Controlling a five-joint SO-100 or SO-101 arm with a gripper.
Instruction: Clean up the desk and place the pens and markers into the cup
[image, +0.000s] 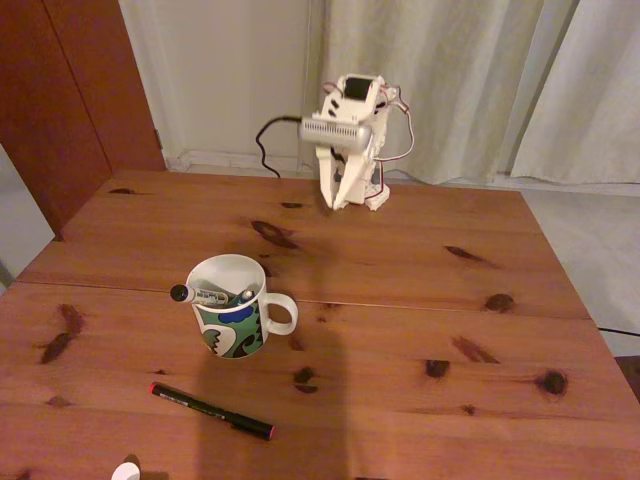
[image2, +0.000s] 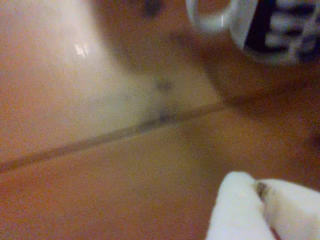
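In the fixed view the white cup (image: 235, 322) with its green, blue and black swirls stands left of centre on the desk (image: 400, 330). A white-bodied marker (image: 200, 294) leans inside it, its black cap over the left rim. The end of another slim stick (image: 246, 295) shows inside too. A long black pen (image: 210, 410) with pink-red ends lies flat in front of the cup. The arm is folded at the far edge, and my gripper (image: 334, 198) points down there, far from the cup. In the blurred wrist view the cup (image2: 280, 25) sits top right, and the white gripper (image2: 258, 189) looks shut and empty.
A small white object (image: 126, 472) pokes in at the bottom left edge of the fixed view. A seam (image2: 100, 140) crosses the tabletop. A black cable (image: 268, 150) runs behind the arm. Curtains and a wall stand beyond the far edge.
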